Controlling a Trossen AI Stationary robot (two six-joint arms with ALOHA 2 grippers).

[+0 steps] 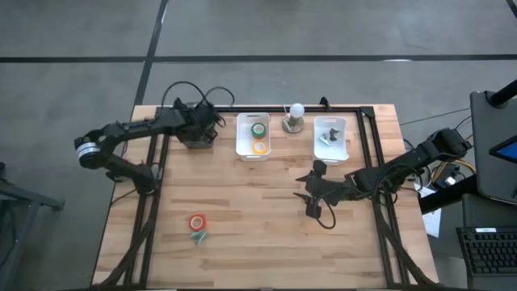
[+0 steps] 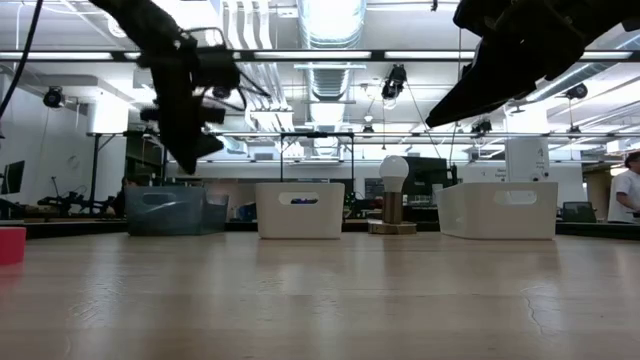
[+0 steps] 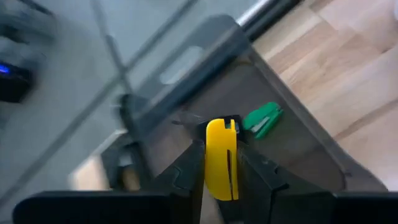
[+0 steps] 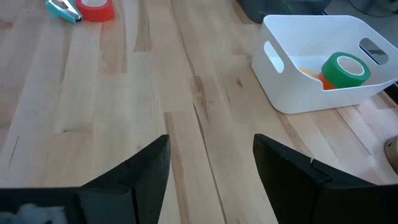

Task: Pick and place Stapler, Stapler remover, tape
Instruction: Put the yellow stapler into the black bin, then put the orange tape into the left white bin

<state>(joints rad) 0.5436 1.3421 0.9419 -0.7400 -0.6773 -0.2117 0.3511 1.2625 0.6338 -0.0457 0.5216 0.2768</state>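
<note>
Gripping a smooth yellow stapler between its dark fingers, the left gripper (image 1: 196, 123) hangs over a translucent grey plastic bin (image 3: 292, 140), jaws narrowed onto the stapler. Beyond the jaws, a small green clip-like object (image 3: 262, 119) lies in the bin. The right gripper (image 1: 313, 190) hovers over the pale wooden plank table (image 4: 186, 112), jaws wide and empty. Ahead of it, a glossy white plastic bin (image 4: 292, 68) holds green tape (image 4: 345, 70) and orange tape (image 1: 259, 147); a red tape roll (image 4: 97, 9) lies farther off.

A wooden table (image 1: 242, 242) carried three bins along its far edge: a dark translucent bin (image 2: 165, 211), a white bin (image 1: 243, 151) at centre, and a second white bin (image 1: 342, 150) further right. A light bulb on a round base (image 1: 294, 119) stood between the two white bins.
</note>
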